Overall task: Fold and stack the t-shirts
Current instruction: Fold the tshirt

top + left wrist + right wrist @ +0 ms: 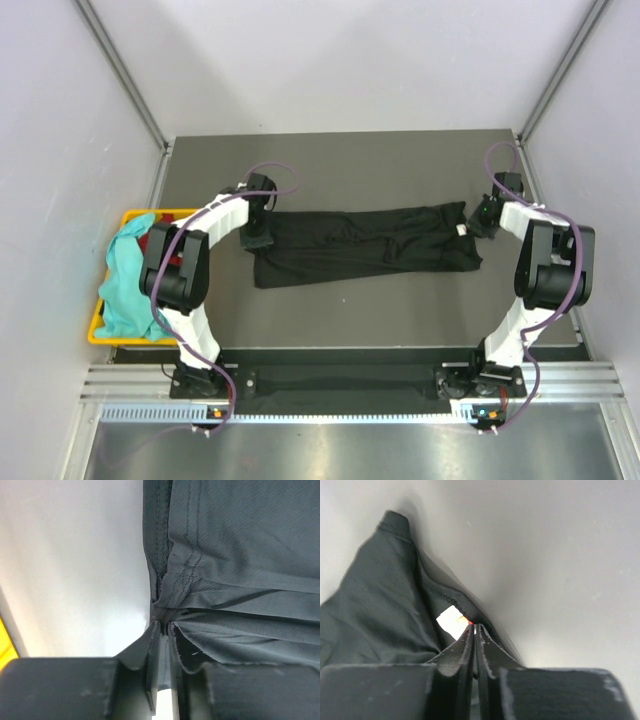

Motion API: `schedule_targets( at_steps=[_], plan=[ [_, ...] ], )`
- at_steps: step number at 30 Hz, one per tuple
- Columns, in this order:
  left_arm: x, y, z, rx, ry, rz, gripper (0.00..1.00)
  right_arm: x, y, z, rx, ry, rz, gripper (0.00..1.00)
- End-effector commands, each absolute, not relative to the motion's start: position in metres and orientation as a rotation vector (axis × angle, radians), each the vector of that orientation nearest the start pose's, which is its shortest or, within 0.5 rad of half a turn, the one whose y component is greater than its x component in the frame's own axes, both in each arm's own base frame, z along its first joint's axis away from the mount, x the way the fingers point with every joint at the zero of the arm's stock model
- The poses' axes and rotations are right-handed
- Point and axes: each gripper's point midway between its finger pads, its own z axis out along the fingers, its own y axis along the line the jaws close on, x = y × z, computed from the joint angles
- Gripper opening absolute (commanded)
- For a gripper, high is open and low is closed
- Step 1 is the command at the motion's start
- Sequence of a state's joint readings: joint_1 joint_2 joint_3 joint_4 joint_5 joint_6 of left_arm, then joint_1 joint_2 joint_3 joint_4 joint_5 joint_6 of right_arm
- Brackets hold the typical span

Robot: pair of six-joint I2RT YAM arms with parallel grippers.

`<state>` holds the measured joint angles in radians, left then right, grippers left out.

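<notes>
A black t-shirt (365, 245) lies on the dark table (400, 310) as a long folded band, stretched between my two grippers. The left gripper (257, 238) is at its left end. In the left wrist view the jaws (162, 625) stand a narrow slit apart, with the hem of the black t-shirt (240, 555) between them and folds bunching at the tips. The right gripper (481, 218) is at the right end. In the right wrist view it (474, 626) is shut on the neck edge of the shirt (375, 605), beside the white label (450, 620).
A yellow basket (95, 335) stands at the table's left edge, beside the left arm. It holds a teal t-shirt (122, 280) and some red cloth (155, 240). Grey walls close in the table on the left, right and far sides.
</notes>
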<state>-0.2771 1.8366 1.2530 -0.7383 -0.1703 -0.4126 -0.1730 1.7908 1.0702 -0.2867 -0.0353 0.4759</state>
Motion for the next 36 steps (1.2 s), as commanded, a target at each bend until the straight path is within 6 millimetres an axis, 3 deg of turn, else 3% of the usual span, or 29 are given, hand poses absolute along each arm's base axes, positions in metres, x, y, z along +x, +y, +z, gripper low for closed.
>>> schedule_targets(
  at_steps=[1, 3, 8, 12, 16, 22, 28, 36],
  plan=[
    [0.355, -0.084, 0.076, -0.191, 2.749, 0.105, 0.23, 0.404, -0.055, 0.045, 0.833, 2.433, 0.107, 0.07],
    [0.354, -0.087, 0.084, -0.172, 2.742, 0.112, 0.27, 0.399, -0.053, 0.058, 0.840, 2.431, 0.113, 0.17],
    [0.339, -0.109, 0.101, -0.110, 2.719, 0.007, 0.28, 0.378, -0.048, 0.084, 0.927, 2.399, 0.136, 0.26],
    [0.314, -0.131, 0.095, -0.094, 2.733, -0.171, 0.32, 0.350, -0.041, 0.087, 1.031, 2.416, 0.141, 0.29],
    [0.291, -0.130, 0.084, -0.150, 2.726, -0.232, 0.38, 0.322, -0.037, 0.082, 1.072, 2.434, 0.120, 0.31],
    [0.273, -0.123, 0.062, -0.200, 2.747, -0.218, 0.41, 0.297, -0.038, 0.078, 1.080, 2.430, 0.097, 0.33],
    [0.264, -0.115, 0.041, -0.247, 2.761, -0.169, 0.44, 0.285, -0.039, 0.062, 1.089, 2.443, 0.076, 0.34],
    [0.267, -0.103, 0.026, -0.259, 2.766, -0.064, 0.46, 0.297, -0.046, 0.053, 1.069, 2.393, 0.073, 0.37]
  ],
)
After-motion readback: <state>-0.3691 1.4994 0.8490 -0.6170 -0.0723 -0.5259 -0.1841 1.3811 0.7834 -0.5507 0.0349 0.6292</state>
